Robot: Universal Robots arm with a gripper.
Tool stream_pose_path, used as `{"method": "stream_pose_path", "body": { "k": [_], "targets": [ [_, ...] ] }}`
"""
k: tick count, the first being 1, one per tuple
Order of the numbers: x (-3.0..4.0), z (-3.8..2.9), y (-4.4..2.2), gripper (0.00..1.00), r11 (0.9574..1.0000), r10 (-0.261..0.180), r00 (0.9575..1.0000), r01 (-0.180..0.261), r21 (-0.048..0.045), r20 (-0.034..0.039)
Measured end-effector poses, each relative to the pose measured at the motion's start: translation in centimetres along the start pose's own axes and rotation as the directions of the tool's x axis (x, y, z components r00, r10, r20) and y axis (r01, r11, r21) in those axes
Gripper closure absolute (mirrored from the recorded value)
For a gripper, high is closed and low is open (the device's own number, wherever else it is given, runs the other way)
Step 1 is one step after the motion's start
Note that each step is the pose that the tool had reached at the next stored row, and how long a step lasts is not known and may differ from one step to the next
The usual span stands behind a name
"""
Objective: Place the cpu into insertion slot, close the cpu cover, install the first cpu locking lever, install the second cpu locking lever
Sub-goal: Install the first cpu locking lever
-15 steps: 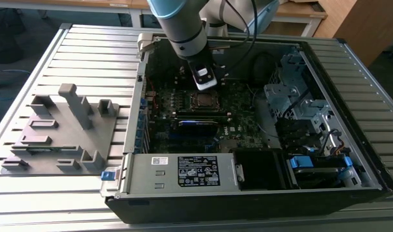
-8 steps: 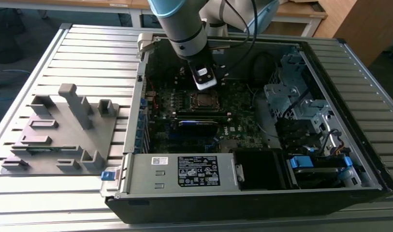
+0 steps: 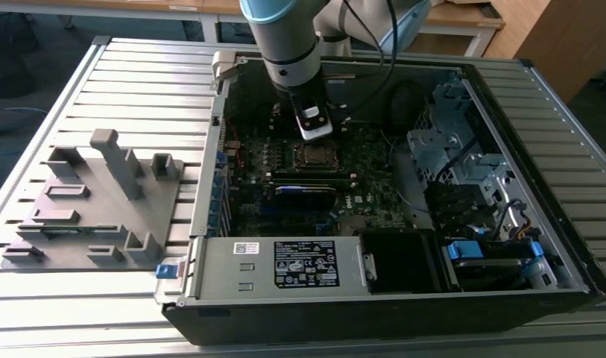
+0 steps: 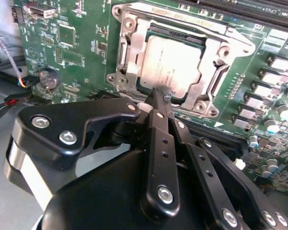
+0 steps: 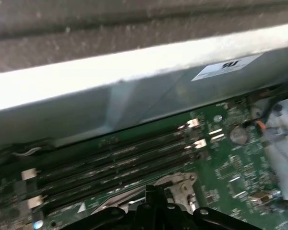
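The bench (image 3: 74,97), a slatted grey surface, was seen to carry an open computer case (image 3: 541,246) across the centre and right of the exterior view, with a grey fixture block (image 3: 84,209) at lower left. The arm (image 3: 288,45) was found descending from the upper centre into the case.

The motherboard (image 4: 81,57) was observed in green at the upper part of the second wrist view. The insertion slot (image 4: 180,64) lay at upper centre of that view, with long memory slots (image 5: 115,160) recorded across the middle of the first wrist view.

The cpu cover (image 4: 209,91) was seen lying flat as a metal frame around the cpu (image 4: 170,64), which was seated in the socket with its silver top exposed. The levers could not be told apart with certainty.

The end effector (image 4: 159,96) was found with its fingers drawn together to a narrow tip, holding nothing, at the lower edge of the cover frame.

The cpu was judged light, stiff and fragile, best handled by its edges only. The cover was judged thin, springy metal. Room was judged tight: board components crowded the socket on all sides.
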State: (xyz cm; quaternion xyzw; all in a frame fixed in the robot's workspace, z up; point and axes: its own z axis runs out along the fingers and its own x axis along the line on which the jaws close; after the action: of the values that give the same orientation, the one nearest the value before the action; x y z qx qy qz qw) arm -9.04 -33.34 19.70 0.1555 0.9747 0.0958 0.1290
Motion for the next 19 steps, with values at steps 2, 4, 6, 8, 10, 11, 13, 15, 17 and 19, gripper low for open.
{"method": "stream_pose_path", "body": {
  "k": [2, 4, 6, 8, 10, 11, 13, 15, 17, 19],
  "targets": [
    [0.00, 0.00, 0.00, 0.90, 1.0000, 0.000, 1.0000, 0.000, 0.0004, -0.0009],
    [0.00, 0.00, 0.00, 0.90, 1.0000, 0.000, 1.0000, 0.000, 0.0007, -0.0016],
    [-0.06, -0.24, 0.06, 0.90, 1.0000, 0.000, 1.0000, 0.000, 0.0010, -0.0020],
    [-0.17, -0.70, 0.17, 0.90, 1.0000, 0.000, 1.0000, 0.000, 0.0009, -0.0019],
    [-0.28, -1.19, 0.29, 0.90, 1.0000, 0.000, 1.0000, 0.000, 0.0011, -0.0018],
    [-0.34, -1.41, 0.34, 0.90, 1.0000, 0.000, 1.0000, 0.000, 0.0012, -0.0018],
    [-0.41, -1.70, 0.41, 0.90, 1.0000, 0.000, 1.0000, 0.000, 0.0021, -0.0016],
    [-0.44, -1.84, 0.44, 0.90, 1.0000, 0.000, 1.0000, 0.000, 0.0025, -0.0014],
    [-0.45, -1.90, 0.46, 0.90, 1.0000, 0.000, 1.0000, 0.000, 0.0026, -0.0012],
    [-0.45, -1.90, 0.46, 0.90, 1.0000, 0.000, 1.0000, 0.000, 0.0024, -0.0012]
  ]
}}
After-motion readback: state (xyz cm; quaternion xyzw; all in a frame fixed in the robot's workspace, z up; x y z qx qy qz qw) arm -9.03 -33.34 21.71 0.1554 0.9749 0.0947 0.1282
